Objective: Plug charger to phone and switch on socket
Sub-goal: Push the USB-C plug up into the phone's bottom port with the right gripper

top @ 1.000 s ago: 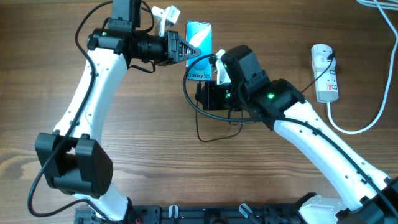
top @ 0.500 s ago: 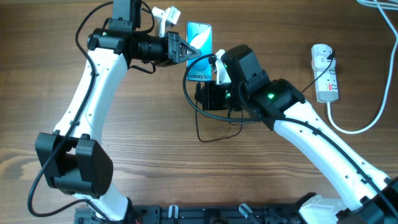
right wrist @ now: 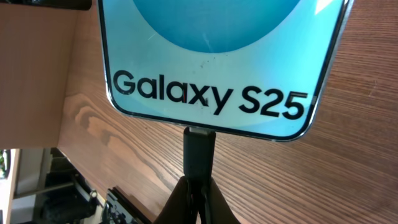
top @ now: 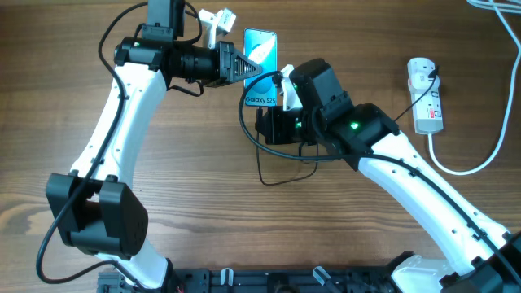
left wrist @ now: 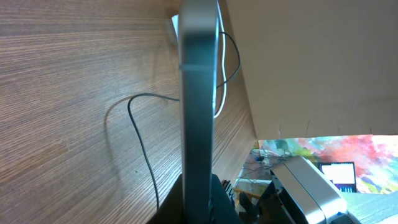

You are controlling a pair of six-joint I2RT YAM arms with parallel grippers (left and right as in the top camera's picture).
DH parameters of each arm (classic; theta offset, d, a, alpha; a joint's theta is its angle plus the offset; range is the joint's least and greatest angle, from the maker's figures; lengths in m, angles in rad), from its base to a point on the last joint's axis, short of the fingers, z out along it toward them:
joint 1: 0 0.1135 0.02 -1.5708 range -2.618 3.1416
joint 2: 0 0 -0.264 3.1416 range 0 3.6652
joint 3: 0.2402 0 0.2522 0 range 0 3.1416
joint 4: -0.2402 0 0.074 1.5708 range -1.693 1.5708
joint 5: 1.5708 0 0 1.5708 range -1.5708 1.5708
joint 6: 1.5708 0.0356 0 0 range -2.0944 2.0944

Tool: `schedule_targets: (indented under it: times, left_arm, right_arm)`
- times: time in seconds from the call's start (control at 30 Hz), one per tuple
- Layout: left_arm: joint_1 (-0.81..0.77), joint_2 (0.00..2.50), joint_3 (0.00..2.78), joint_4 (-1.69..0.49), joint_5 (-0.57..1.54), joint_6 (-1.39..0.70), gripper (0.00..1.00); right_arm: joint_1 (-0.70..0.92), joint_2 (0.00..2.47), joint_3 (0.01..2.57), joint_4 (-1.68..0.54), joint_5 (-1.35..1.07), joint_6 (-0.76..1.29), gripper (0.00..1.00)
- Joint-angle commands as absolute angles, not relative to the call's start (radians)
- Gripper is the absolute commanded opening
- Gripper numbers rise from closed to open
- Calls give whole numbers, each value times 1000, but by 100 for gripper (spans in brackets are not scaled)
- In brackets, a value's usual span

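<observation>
The phone [top: 260, 57], with a teal screen and a "Galaxy S25" band, is held off the table at the back middle. My left gripper [top: 244, 67] is shut on its left edge; in the left wrist view the phone [left wrist: 198, 93] shows edge-on between the fingers [left wrist: 199, 202]. My right gripper [right wrist: 198, 193] is shut on the charger's dark connector [right wrist: 199, 148], whose tip meets the phone's bottom edge [right wrist: 211, 93]. The thin black charger cable [top: 264, 159] loops on the table below. The white socket [top: 426, 96] lies at the far right, a plug in it.
The socket's thick white cord [top: 480, 163] curves along the right edge of the wooden table [top: 203, 203]. A small white bracket is part of the left gripper. Black arm bases stand along the front edge.
</observation>
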State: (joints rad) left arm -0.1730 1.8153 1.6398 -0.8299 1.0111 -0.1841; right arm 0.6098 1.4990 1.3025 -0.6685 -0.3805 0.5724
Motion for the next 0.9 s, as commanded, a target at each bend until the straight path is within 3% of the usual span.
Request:
schedule_targets:
  times: [0.0, 0.87]
  left_arm:
    - [-173, 1790, 1644, -836, 1028, -160, 4]
    - [-173, 1790, 1644, -850, 1028, -160, 4]
  right_arm:
    - [608, 1482, 1326, -660, -332, 536, 5]
    - [607, 1482, 1345, -636, -284, 505, 5]
